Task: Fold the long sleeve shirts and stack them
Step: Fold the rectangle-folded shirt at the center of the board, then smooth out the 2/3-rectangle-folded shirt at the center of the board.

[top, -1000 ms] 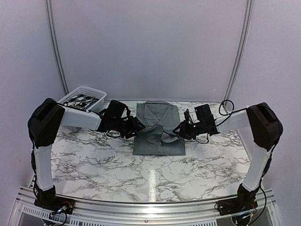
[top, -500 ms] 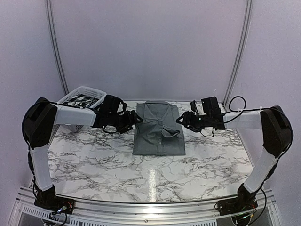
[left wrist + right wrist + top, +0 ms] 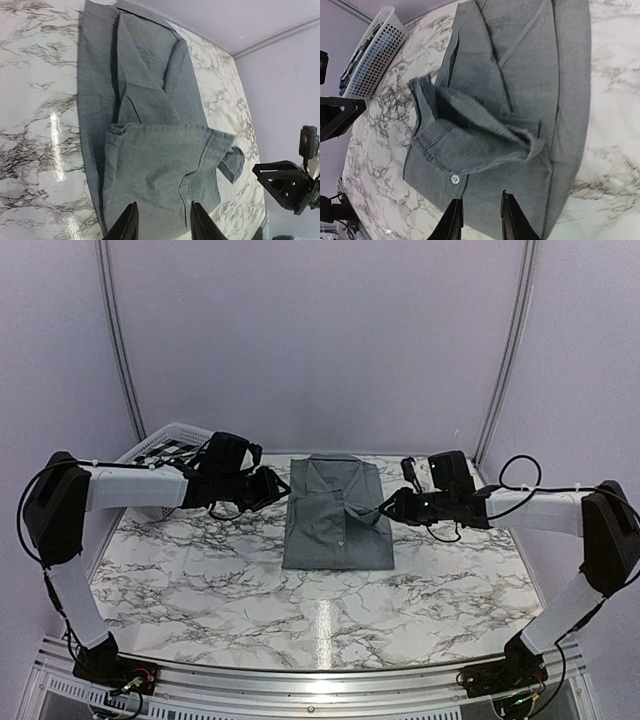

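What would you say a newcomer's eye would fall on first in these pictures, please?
Most likely the grey shirt, folded into a rectangle at the far middle of the marble table, one buttoned cuff lying loose on top. Next, the left gripper and right gripper flanking it, both open and empty. A white basket sits at the far left corner.

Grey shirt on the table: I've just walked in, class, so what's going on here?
A grey shirt lies folded into a rectangle on the marble table. The left gripper and right gripper hover at its two sides, jaws parted, holding nothing. One cuff sits loose and crumpled on top, so the fold looks unfinished.
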